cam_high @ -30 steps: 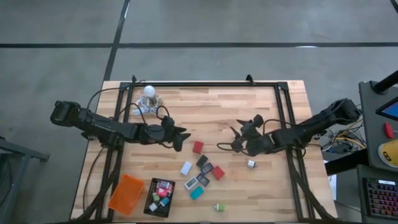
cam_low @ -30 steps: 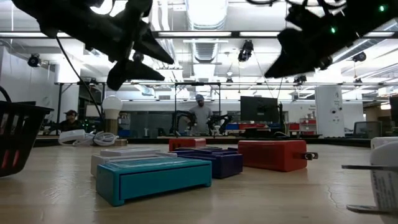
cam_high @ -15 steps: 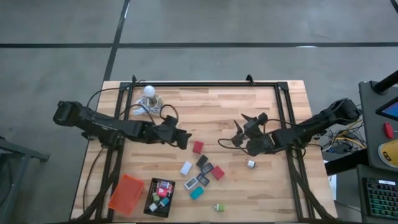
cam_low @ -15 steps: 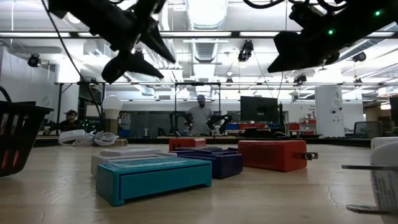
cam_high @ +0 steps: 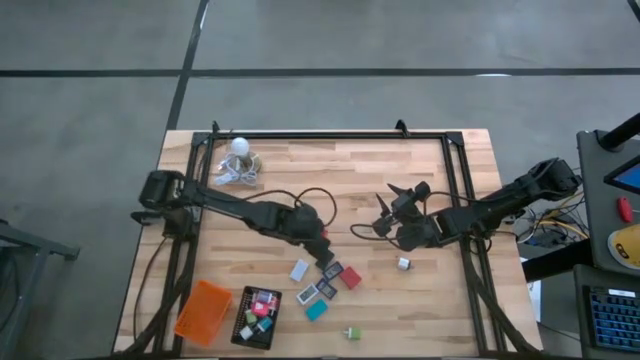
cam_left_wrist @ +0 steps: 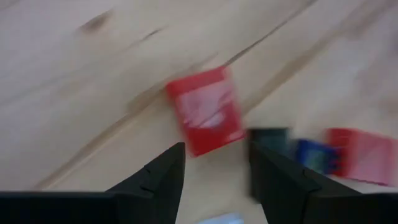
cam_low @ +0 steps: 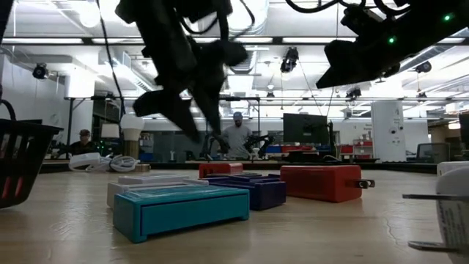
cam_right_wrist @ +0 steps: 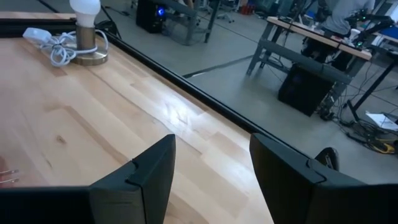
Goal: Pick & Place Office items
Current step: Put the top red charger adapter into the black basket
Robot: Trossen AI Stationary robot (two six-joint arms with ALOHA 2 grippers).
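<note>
The office items lie in a loose cluster at the table's near middle. They include a red block, a white one, a teal one and a second red one. My left gripper hangs open just above the first red block, pointing steeply down, a finger on each side and clear of it. My right gripper hovers open over the table's right middle, holding nothing.
A black tray holding several small pieces and an orange tray sit at the near left. A white bulb with a coiled cord stands at the far left. A small white piece lies below my right gripper, and a green one sits near the front edge.
My left gripper has swung from the table's left middle toward the right and the near edge. It has tipped from nearly level to pointing steeply down and has sunk over the red block. No item has moved.
</note>
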